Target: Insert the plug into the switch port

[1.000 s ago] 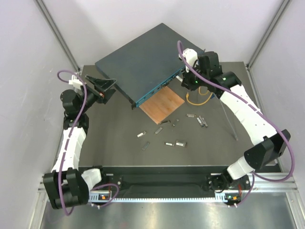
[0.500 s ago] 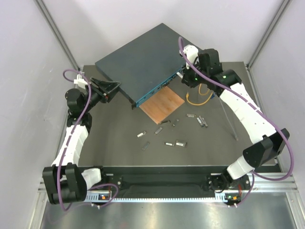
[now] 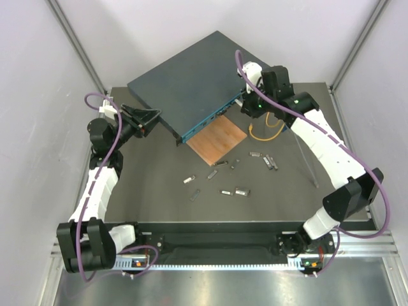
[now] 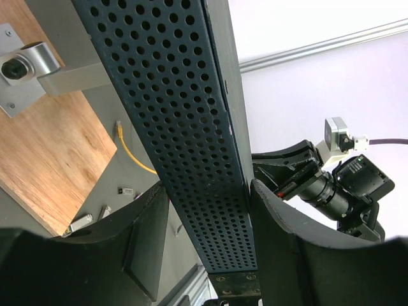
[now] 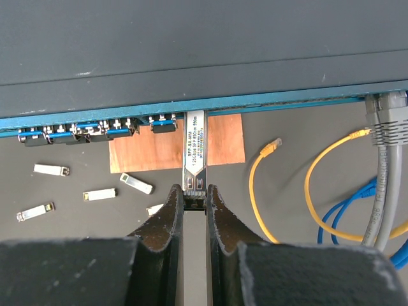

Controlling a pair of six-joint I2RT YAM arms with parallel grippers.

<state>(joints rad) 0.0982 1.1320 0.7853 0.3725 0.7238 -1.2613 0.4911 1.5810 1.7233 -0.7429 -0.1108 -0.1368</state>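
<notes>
Two grippers engaged. Item one, left gripper (image 4: 209, 191): jaws, wide a second ago, now drawn in onto the switch (image 4: 191, 127), one finger on its top and one on its underside, the perforated side wall between them, bracing it for the push; forearm raised, wrist reaching level. Item two, right gripper (image 5: 193, 194): pinched shut on the plug (image 5: 194, 153), which projects straight ahead of the fingertips, nose just inside a socket (image 5: 194, 116) of the teal face; arm stretched forward. Insertion judged begun, not seated.

Bright, even light over the switch (image 3: 185, 86), soft shadow under its near edge. Sharp at the switch up close; foreground fingers (image 5: 167, 217) dark and blurred.
</notes>
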